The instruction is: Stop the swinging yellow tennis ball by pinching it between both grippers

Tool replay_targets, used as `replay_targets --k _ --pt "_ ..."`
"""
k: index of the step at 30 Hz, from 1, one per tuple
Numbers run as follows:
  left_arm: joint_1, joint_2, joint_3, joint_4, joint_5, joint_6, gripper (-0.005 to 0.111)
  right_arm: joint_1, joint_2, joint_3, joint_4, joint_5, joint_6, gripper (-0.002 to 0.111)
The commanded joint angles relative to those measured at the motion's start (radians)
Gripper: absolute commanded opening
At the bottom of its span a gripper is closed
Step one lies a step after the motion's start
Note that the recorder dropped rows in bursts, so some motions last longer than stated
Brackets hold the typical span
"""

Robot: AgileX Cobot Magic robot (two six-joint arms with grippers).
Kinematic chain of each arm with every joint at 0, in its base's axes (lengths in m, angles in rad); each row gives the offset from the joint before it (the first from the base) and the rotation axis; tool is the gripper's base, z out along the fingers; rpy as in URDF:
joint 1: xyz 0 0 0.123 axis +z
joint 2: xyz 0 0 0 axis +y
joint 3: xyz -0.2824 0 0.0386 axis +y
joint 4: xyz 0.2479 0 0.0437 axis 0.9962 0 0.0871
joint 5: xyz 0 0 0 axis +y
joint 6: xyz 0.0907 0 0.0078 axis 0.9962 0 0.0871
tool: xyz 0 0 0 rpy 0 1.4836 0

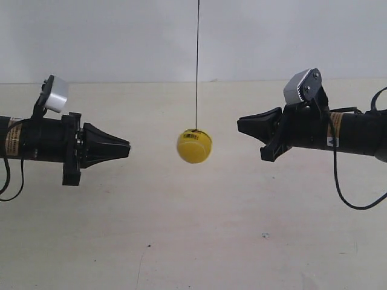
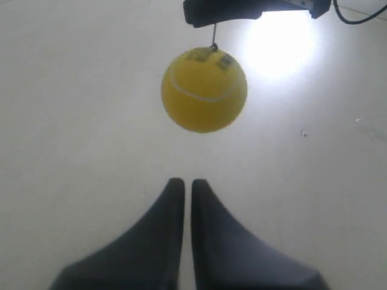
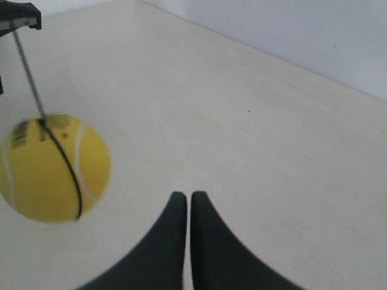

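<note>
Clearly fuzzy and round, the yellow tennis ball (image 1: 194,147) hangs on a thin dark string (image 1: 198,60) above the pale matte surface (image 1: 193,241), between two level, facing arms and touching neither. Its black print is unreadable. The left gripper (image 2: 186,182) and right gripper (image 3: 188,194) have tapered black jaws pressed nearly together, holding nothing.

text: none legible | yellow tennis ball (image 2: 204,90): black print (image 2: 225,61), too blurred to read
</note>
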Motion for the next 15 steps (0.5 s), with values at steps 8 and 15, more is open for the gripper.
replay_targets --k 8,15 --pt "-0.076 0.01 -0.036 0.001 -0.02 -0.005 0.005 0.001 -0.002 -0.004 0.002 -0.01 -0.009 0.0" --pt "-0.098 0.01 -0.056 -0.003 0.05 0.006 0.005 0.001 0.001 -0.004 0.002 -0.012 -0.009 0.0"
